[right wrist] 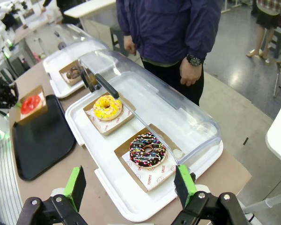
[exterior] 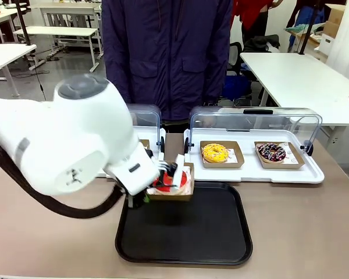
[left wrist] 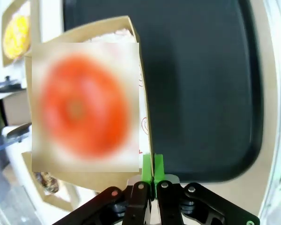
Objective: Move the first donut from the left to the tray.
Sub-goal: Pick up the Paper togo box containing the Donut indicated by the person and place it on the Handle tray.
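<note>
Front view: red donut in its box is held above the black tray's far-left corner, left gripper jaws clamped on the box wall, right gripper jaws apart; set-down remains.

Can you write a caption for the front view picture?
Left gripper holds red-glazed donut's brown cardboard box over large black tray.
</note>
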You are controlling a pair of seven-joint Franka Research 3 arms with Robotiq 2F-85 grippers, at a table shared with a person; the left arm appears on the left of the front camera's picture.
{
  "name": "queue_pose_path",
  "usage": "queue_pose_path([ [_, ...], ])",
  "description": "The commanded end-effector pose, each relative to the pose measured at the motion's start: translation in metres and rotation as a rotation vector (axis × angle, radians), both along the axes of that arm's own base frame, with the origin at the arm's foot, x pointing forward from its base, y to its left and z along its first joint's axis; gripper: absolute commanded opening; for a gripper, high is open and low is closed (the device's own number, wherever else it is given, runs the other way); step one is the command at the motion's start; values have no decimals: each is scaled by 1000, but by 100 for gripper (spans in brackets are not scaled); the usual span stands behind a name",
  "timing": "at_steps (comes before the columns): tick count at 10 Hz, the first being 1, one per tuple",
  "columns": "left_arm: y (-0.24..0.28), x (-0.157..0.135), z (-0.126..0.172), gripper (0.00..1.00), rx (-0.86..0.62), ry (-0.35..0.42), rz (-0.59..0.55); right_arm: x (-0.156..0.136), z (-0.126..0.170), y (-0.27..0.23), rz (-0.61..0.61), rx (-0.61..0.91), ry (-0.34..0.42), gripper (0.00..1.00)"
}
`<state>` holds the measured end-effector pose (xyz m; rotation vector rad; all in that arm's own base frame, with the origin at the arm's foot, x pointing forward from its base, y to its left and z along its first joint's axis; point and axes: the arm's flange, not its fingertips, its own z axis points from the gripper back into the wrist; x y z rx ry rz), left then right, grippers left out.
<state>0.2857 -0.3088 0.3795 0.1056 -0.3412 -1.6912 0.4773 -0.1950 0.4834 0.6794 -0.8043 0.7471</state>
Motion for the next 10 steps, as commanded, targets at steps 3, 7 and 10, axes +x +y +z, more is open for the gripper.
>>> queue_pose_path([
  [3, -2, -40, -37, 2, -24, -15, 37, -1, 3, 1, 4, 2, -6, 100],
  [7, -16, -64, -55, 2, -7, 1, 42, -1, 3, 1, 4, 2, -6, 100],
  [10, -25, -74, -68, 2, 20, 44, 40, -1, 3, 1, 4, 2, -6, 100],
])
